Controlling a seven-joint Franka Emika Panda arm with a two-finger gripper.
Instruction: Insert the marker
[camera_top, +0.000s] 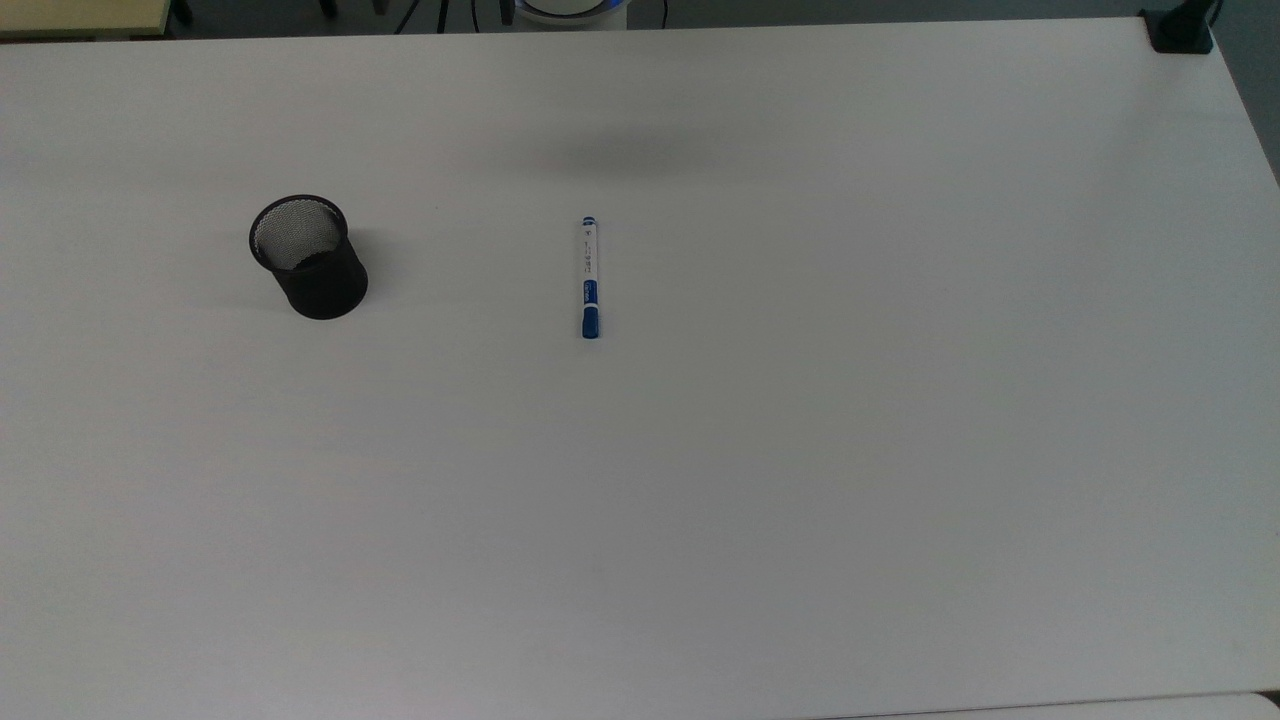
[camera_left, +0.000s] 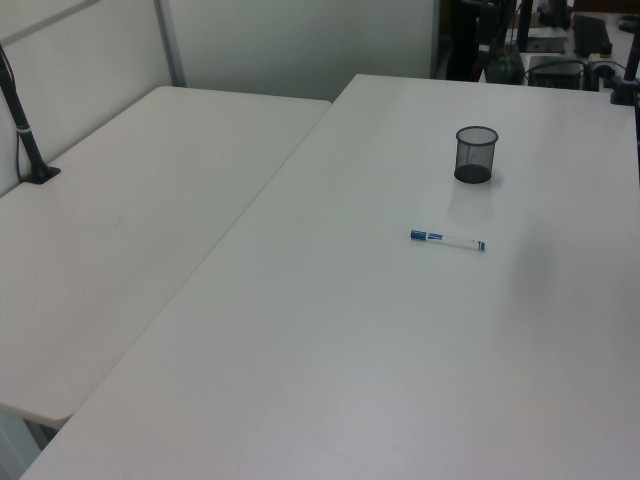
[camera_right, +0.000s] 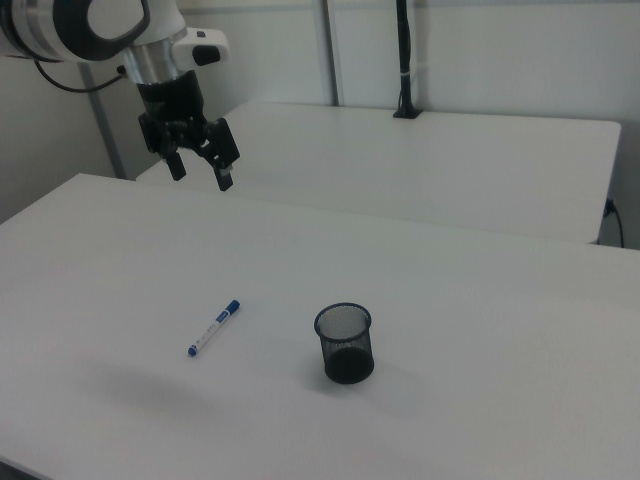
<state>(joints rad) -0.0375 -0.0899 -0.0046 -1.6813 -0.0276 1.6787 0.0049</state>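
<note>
So basically nothing is done yet on this one. The marker (camera_top: 590, 278) is lying flat on the white table (camera_top: 800, 450), blue cap toward the bottom of the top view, well apart from the black mesh cup (camera_top: 309, 257), which stands upright off to the top view's left and looks empty as far as I can tell. In the right view the gripper (camera_right: 200, 170) hangs high above the table, way back from the marker, fingers spread apart and holding nothing. So all the steps are left: come down over the marker, pinch the barrel, lift it, carry it over to the cup, tip it upright and drop it in. My guess is the tipping part is the fiddly bit, since the pen lies flat and the cup opening isn't huge. There's 1 marker and 1 cup, nothing else in the way.
</note>
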